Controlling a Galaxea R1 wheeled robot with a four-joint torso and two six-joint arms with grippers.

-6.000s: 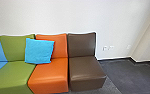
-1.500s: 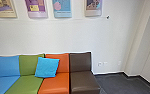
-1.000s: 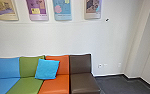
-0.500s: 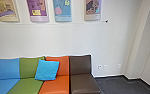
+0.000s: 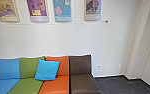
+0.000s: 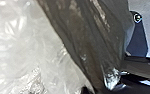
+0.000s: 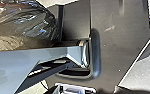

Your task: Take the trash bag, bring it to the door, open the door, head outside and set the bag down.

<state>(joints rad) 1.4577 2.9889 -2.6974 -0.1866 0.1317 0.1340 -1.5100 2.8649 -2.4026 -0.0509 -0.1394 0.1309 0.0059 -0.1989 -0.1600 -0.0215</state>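
Note:
A trash bag (image 6: 91, 45), dark and shiny beside a pale crinkled translucent part, spreads large across the left wrist view. Its plastic narrows to a glossy gathered tip at the dark fingers of my left gripper (image 6: 113, 81), which is shut on it. In the right wrist view, the dark glossy bag (image 7: 28, 22) shows beyond a grey-blue arm part. How my right gripper stands cannot be made out. No door can be recognised in the head view.
A row of blue, green, orange and brown seats (image 5: 81, 66) stands along the white wall (image 5: 53, 37), with a blue cushion (image 5: 47, 70) on it. Posters (image 5: 63, 10) hang above. Dark floor (image 5: 116, 85) lies to the right, before a wall corner.
Since the earliest head view, the camera has shifted: the seats appear lower and smaller, and posters have come into view. Over the last half second the head view is unchanged.

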